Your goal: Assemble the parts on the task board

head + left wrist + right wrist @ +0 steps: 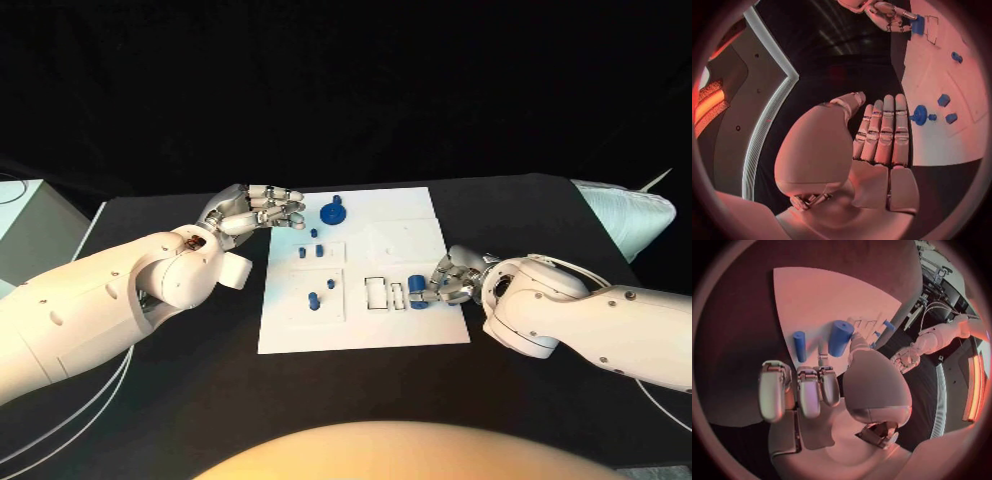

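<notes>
The board (411, 325) lies flat in the middle of the black table (173, 400), a thin white plate with square panels and a few small rectangular outlines marked on it. The assembly looks only partly done. Several small blue pegs (312, 298) stand or lie on the panels at the board's left side, and a round blue disc with a short stem (335, 212) sits near the far left corner; whether these are fully seated cannot be told. Beside the outlines near the right edge are two loose pieces, a slim blue rod (799, 345) and a thicker blue cylinder (841, 338), apparently not yet placed.

The right hand (444, 280) hovers at the board's right edge with its fingers curled beside the cylinder. The thumb tip appears to touch it, but a firm hold cannot be confirmed. The left hand (257, 210) hovers at the board's far left edge, just beside the disc, fingers straight and close together, holding nothing.

The parts look like smooth, matte moulded plastic, mostly round-ended cylinders that would roll if nudged. The board is flat, smooth and matte white. The hands are silvery metal with jointed segments, on glossy white arm shells.
</notes>
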